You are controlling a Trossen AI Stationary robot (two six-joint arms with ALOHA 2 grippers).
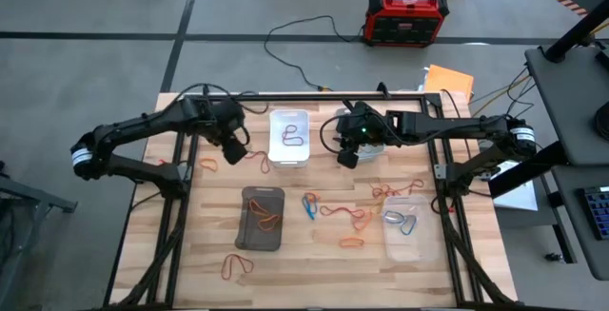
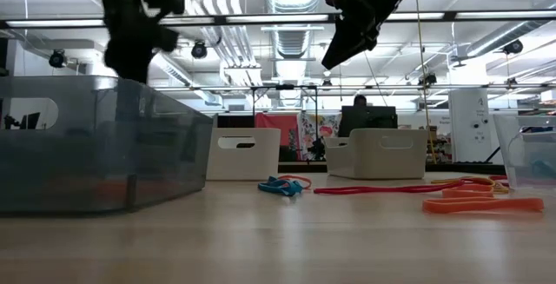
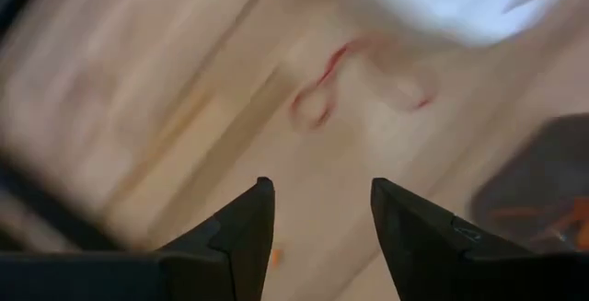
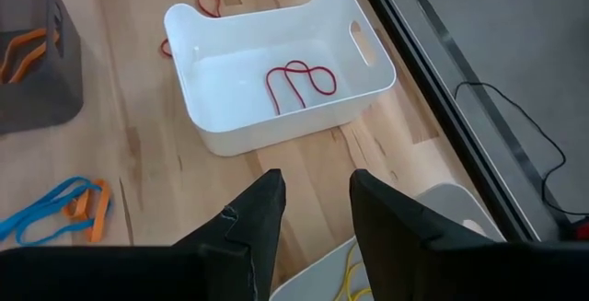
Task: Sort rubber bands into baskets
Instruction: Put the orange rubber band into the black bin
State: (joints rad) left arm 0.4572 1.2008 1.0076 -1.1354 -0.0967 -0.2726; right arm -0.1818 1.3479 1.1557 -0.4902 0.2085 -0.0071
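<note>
Rubber bands lie scattered on the wooden table: several red ones (image 1: 257,159), a blue one (image 1: 309,204), orange ones (image 1: 352,242). The white basket (image 1: 290,137) holds a red band (image 4: 299,80). The dark basket (image 1: 262,218) holds orange bands, and the clear basket (image 1: 411,225) holds a blue one. A light grey basket (image 4: 433,237) with a yellow band sits under my right gripper. My left gripper (image 3: 322,214) hangs open above the table just left of the white basket, over a red band (image 3: 317,98). My right gripper (image 4: 316,209) hangs open to the right of the white basket, holding nothing.
A black frame (image 1: 314,94) runs round the table's edges. On the floor beyond the far edge are a red-black box (image 1: 406,16) and black cables. Bare wood shows near the front edge, between the dark and clear baskets.
</note>
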